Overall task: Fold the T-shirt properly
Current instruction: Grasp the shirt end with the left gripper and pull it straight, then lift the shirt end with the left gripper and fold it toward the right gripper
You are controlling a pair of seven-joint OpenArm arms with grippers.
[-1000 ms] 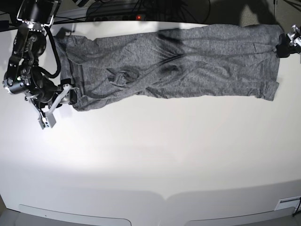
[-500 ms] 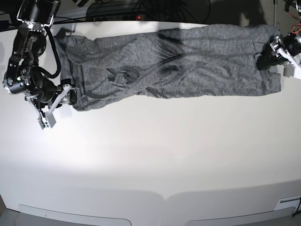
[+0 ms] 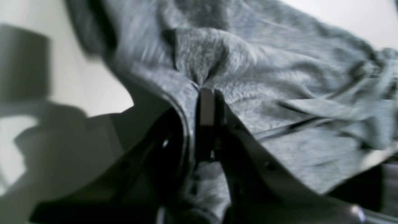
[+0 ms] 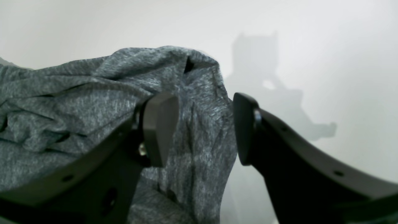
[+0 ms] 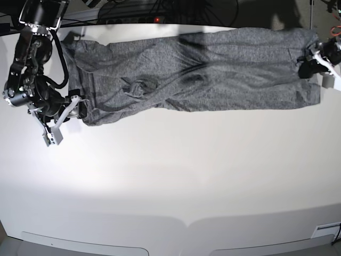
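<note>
T-shirt [image 3: 279,77] fabric looks pinched between left fingers [image 3: 206,109], beside spread right fingers [image 4: 160,124].

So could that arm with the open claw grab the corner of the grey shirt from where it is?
No, it must first go down to the cloth. The right gripper stands open with the T-shirt corner lying well below its fingers, though nothing is in the way.

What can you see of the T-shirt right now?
The T-shirt is heather-grey soft knit, plain, lying as a long rumpled band across the far side of the white table, with creases and a twisted knot of cloth near its middle. The left tool is pinched shut on a fold of its edge. The right tool stands open above the other end's corner, not yet gripping it.
</note>
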